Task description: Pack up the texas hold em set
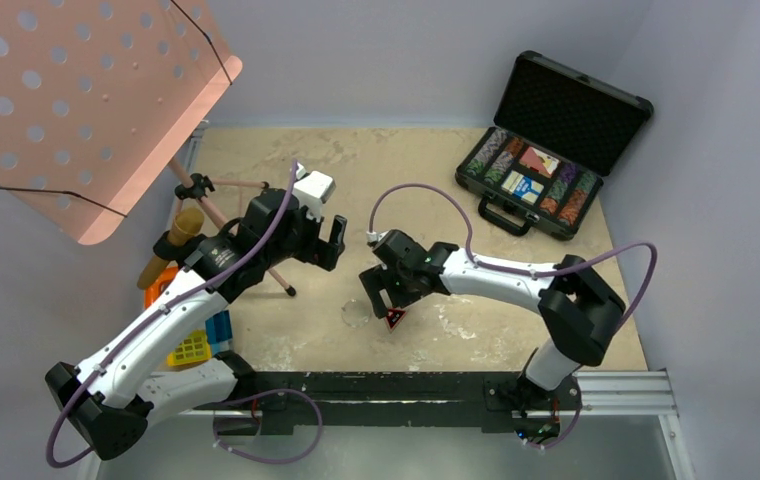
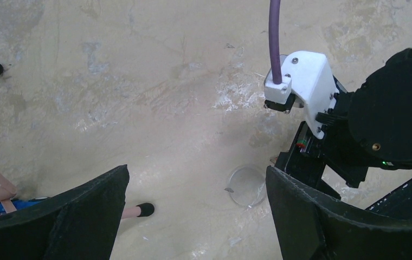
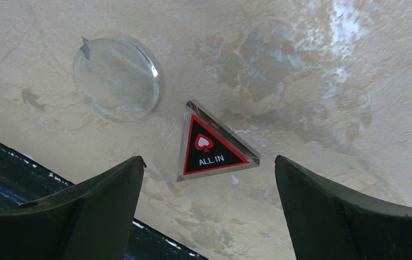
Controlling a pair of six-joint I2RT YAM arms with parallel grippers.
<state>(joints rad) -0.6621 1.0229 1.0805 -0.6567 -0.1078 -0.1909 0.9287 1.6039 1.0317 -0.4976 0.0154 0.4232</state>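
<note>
Right fingers (image 3: 84, 211) apart above triangular marker (image 3: 214, 143); left fingers (image 2: 73, 216) apart (tips in view); clear button (image 3: 116, 76) faint.

The table (image 3: 328, 81) is matt and rough, mottled beige with chalky white scuffs. The button (image 3: 116, 77) looks like smooth, glossy clear plastic, nicked at its rim. The marker (image 3: 213, 145) has a glossy black face with clear bevelled edges. The case (image 1: 566, 115) is hard black, its lid lined with dimpled matt foam. The stand (image 1: 76, 100) is smooth pink perforated sheet
</note>
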